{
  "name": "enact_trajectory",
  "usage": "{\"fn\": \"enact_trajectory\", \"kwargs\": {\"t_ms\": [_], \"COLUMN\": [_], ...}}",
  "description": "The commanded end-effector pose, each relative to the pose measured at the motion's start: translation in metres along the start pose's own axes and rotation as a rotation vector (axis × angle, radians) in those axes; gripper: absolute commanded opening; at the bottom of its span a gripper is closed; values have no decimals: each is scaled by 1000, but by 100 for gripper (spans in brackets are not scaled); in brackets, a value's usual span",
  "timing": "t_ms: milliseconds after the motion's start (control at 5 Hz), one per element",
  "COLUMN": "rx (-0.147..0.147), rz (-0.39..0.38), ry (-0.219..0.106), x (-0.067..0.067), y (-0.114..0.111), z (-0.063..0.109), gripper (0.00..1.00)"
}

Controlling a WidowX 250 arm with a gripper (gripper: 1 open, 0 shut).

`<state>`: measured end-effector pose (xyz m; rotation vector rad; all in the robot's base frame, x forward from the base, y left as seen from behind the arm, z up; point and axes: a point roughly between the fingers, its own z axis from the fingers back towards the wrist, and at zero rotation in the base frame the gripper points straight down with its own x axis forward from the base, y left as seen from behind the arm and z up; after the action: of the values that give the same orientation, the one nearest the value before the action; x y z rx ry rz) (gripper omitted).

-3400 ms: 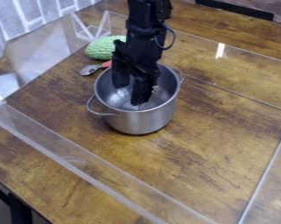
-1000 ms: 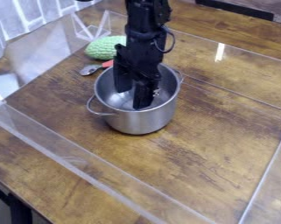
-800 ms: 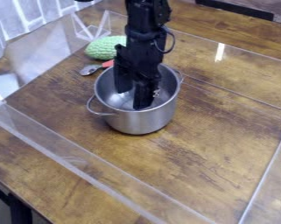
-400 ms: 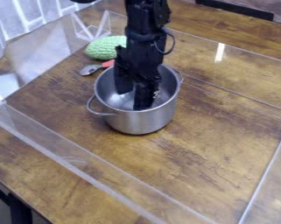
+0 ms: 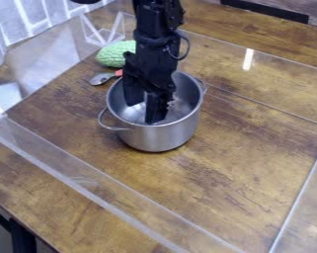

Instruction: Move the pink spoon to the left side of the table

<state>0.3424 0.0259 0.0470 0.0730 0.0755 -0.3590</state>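
My black gripper (image 5: 147,107) reaches down into a steel pot (image 5: 174,130) that stands on the dark-brown wooden table (image 5: 240,158). Its fingertips are low inside the pot, and the arm hides what lies between them. I cannot tell whether the jaws are open or shut. A small pinkish object (image 5: 103,78) lies on the table just left of the pot, touching a green knitted thing (image 5: 116,50). It may be the pink spoon, but it is too small to tell for sure.
Clear acrylic strips (image 5: 82,173) edge the table along the front and left. The pot has a small handle (image 5: 107,121) on its left side. A white cloth-like surface (image 5: 16,30) shows at the far left.
The arm and gripper have shifted slightly to the left and a little up inside the pot. The pot and the objects beside it have not moved.
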Motion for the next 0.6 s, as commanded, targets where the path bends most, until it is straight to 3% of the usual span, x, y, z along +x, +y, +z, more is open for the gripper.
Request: {"fn": "enact_trajectory", "kwargs": {"t_ms": [0,400], "rx": [43,45], "rz": [14,13], "ry": [-111,-125], "x": [3,4], "y": [7,7], "z": [38,39], "gripper": [0,0]}}
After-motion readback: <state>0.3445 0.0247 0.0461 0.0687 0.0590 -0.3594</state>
